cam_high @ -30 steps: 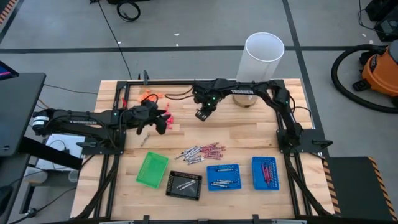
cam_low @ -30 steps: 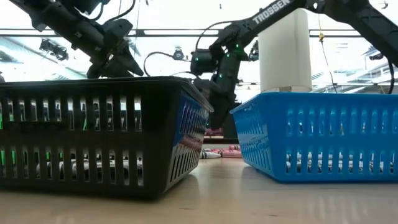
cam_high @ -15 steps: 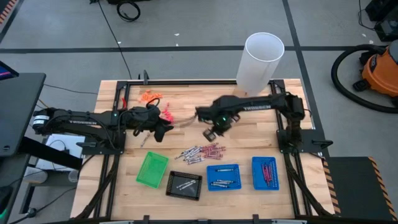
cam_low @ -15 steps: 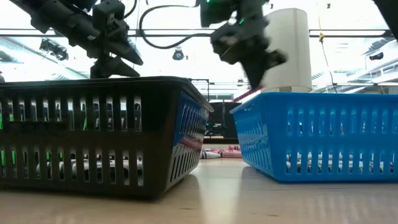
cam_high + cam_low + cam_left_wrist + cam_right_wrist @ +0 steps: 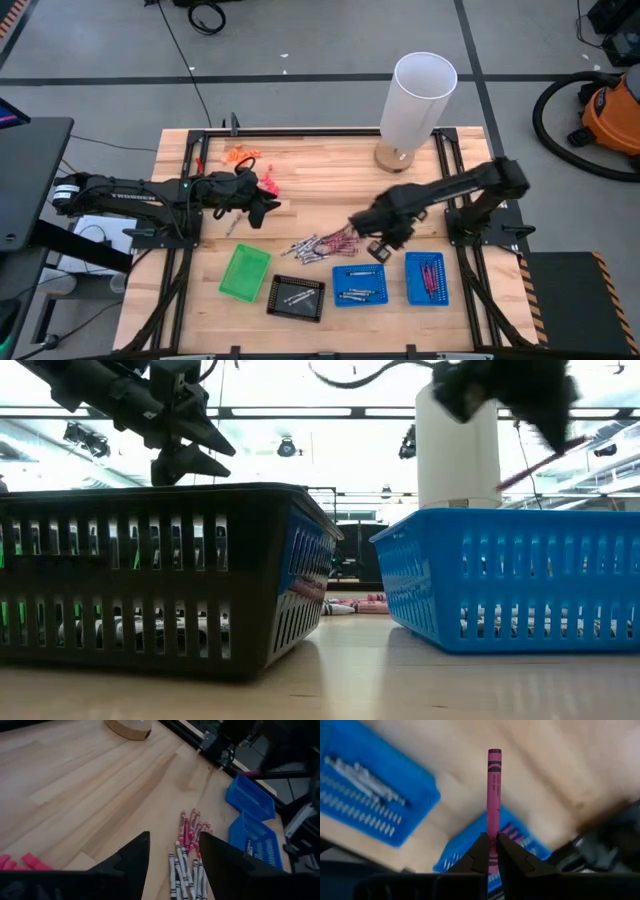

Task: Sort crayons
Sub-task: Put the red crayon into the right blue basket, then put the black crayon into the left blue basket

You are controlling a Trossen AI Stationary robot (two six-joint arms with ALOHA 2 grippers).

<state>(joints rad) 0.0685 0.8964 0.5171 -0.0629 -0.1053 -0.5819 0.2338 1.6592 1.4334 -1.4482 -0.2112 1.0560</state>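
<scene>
A pile of maroon and grey-white crayons lies on the table's middle, and it also shows in the left wrist view. My right gripper hovers just right of the pile, at the far edge of the two blue trays. It is shut on one maroon crayon. My left gripper is open and empty over the table's left part, near the pink bits. Grey-white crayons lie in the black tray and the left blue tray, and maroon ones lie in the right blue tray. My right gripper pinches the maroon crayon near one end between its two fingertips. The crayon runs along the fingers and sticks straight out past them. It is lifted clear of the table and shows slanting in the low view.
A green tray stands left of the black tray along the near edge. A tall white cylinder stands on a wooden disc at the far right. Orange bits lie at the far left. Bare wood lies between the pile and the cylinder.
My right gripper has swung from the table's far middle toward the near right, past the crayon pile, to the blue trays. It has carried the maroon crayon clear of the table.
</scene>
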